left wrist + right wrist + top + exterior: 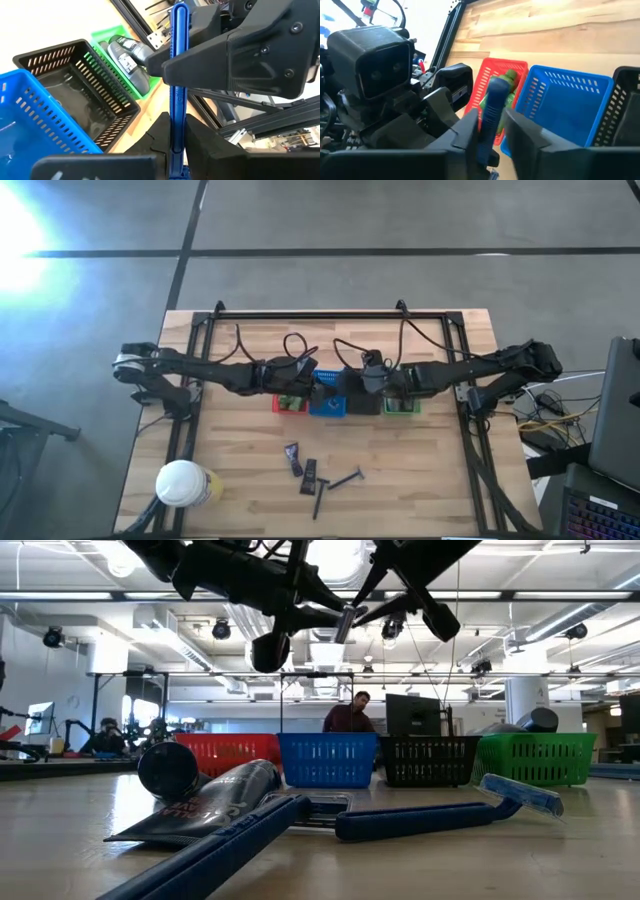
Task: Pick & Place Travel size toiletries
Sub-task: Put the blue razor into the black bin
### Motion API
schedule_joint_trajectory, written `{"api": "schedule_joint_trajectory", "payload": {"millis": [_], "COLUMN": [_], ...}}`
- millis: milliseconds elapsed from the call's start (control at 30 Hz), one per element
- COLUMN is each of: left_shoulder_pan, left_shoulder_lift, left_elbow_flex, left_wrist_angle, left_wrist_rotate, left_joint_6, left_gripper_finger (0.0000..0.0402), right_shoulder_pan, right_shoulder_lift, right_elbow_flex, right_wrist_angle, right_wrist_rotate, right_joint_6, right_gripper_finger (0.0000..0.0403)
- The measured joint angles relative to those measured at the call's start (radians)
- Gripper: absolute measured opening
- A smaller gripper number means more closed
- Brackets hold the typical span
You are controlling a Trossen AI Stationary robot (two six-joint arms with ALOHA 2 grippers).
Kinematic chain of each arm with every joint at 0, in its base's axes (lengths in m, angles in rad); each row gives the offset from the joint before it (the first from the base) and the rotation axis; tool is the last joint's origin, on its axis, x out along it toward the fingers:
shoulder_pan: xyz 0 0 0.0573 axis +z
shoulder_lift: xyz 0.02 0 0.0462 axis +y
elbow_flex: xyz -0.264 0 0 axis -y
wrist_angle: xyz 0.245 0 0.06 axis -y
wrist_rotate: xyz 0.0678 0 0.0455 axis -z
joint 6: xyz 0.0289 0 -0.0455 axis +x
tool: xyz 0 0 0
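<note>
Both grippers meet in the air above the row of baskets. A blue razor handle (pixel 178 100) stands between the fingers of my left gripper (pixel 172 145) and runs on past the right gripper's fingers (pixel 225 65). In the right wrist view, my right gripper (pixel 487 135) is likewise shut on a blue razor handle (pixel 492 107). I cannot tell whether it is the same razor. On the table's near part lie a dark tube (pixel 293 458), a dark oblong piece (pixel 310 473) and two razors (pixel 345 478) (pixel 320 498). The tube (pixel 215 800) and razors (pixel 420 820) also show in the low view. My left gripper pinches the blue razor handle (pixel 176 135) between its two fingers, with the handle lying along them. The razor is lifted clear above the baskets. Its free length points at the right gripper. My right gripper pinches a blue razor handle (pixel 487 132) between its two fingers, the handle along the fingers. It is lifted clear, and its rounded end (pixel 497 90) sticks out over the red basket. The fingers hide the rest.
Four baskets stand in a row at mid-table: red (pixel 290 402) with green bottles (pixel 507 82), blue (pixel 327 402), black (pixel 362 402), and green (pixel 402 405) with dark tubes (pixel 127 57). A white-lidded yellow container (pixel 183 483) stands at the near left. People show in the room behind (pixel 350 715).
</note>
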Motion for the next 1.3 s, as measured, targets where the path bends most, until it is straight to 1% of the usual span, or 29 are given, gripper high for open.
{"api": "schedule_joint_trajectory", "payload": {"millis": [133,300,467,533,633,700,767,833,967,1100,1200,1300], "left_shoulder_pan": [0.000,0.000,-0.002,-0.001,-0.002,-0.010,-0.019,-0.030,-0.056,-0.086,-0.108,-0.128], "left_shoulder_lift": [0.000,-0.001,-0.025,-0.048,-0.093,-0.123,-0.156,-0.190,-0.247,-0.301,-0.341,-0.383], "left_elbow_flex": [0.000,0.000,0.000,0.000,0.000,-0.006,-0.011,-0.013,-0.013,-0.028,-0.050,-0.073], "left_wrist_angle": [0.001,-0.001,-0.087,-0.132,-0.246,-0.337,-0.407,-0.478,-0.558,-0.592,-0.621,-0.651], "left_wrist_rotate": [-0.011,-0.022,-0.019,-0.007,0.022,0.025,0.026,0.026,0.006,-0.053,-0.092,-0.111], "left_joint_6": [0.006,-0.020,-0.048,-0.037,0.013,0.055,0.086,0.104,0.133,0.135,0.130,0.122], "left_gripper_finger": [0.0050,0.0079,0.0127,0.0151,0.0182,0.0197,0.0207,0.0212,0.0212,0.0213,0.0213,0.0213], "right_shoulder_pan": [0.000,-0.003,-0.007,-0.016,-0.041,-0.060,-0.093,-0.123,-0.159,-0.163,-0.163,-0.160], "right_shoulder_lift": [0.000,-0.001,-0.002,-0.002,0.003,0.009,0.019,0.035,0.091,0.127,0.143,0.142], "right_elbow_flex": [0.001,-0.003,-0.002,-0.002,-0.007,-0.018,-0.040,-0.064,-0.093,-0.081,-0.062,-0.034], "right_wrist_angle": [0.006,-0.039,-0.148,-0.232,-0.349,-0.391,-0.392,-0.350,-0.324,-0.336,-0.346,-0.389], "right_wrist_rotate": [-0.001,0.010,0.008,-0.033,-0.085,-0.104,-0.177,-0.229,-0.244,-0.246,-0.245,-0.240], "right_joint_6": [-0.019,-0.060,-0.038,-0.014,0.019,0.035,0.039,0.041,0.046,0.045,0.025,0.014], "right_gripper_finger": [0.0030,0.0030,0.0030,0.0030,0.0030,0.0035,0.0043,0.0052,0.0066,0.0084,0.0104,0.0132]}}
